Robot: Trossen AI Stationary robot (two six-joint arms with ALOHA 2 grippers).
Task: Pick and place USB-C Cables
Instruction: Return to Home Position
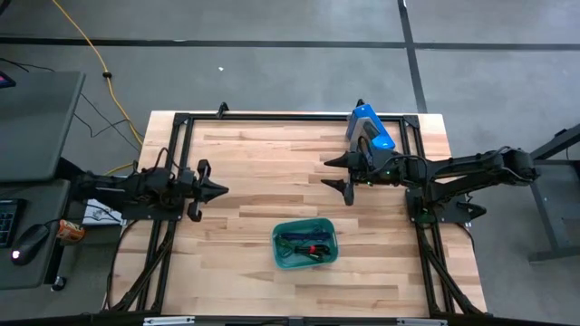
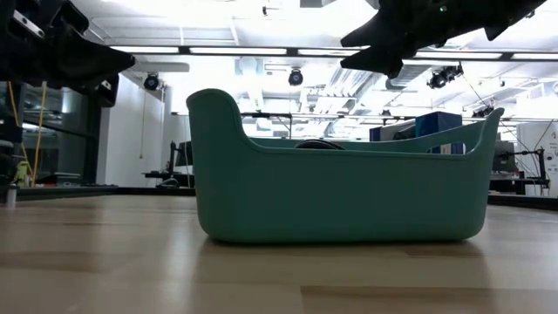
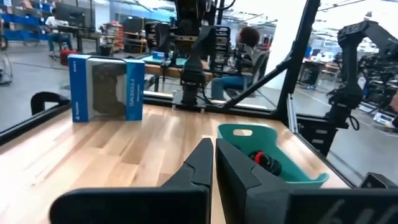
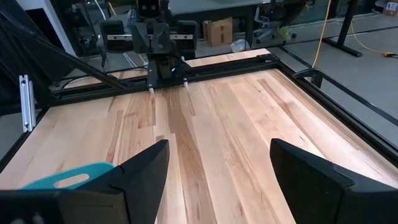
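The USB-C cables (image 1: 304,244) lie bundled inside the teal tub (image 1: 282,233) near the table's near middle; green, blue and red-and-black cords show there, and a dark coil with red (image 3: 266,162) shows in the left wrist view. My left gripper (image 1: 222,190) hangs shut over the table's left side, pointing right, clear of the tub. My right gripper (image 1: 334,173) is open, raised over the table's far right part, pointing left, holding nothing. In the low view the top of a dark coil peeks over the tub's wall (image 2: 340,192).
A blue box (image 1: 372,128) stands at the far right of the table, just behind my right gripper; it shows again (image 3: 106,87) in the left wrist view. A black frame (image 1: 272,118) edges the table. Bare wood (image 1: 263,167) lies between the grippers.
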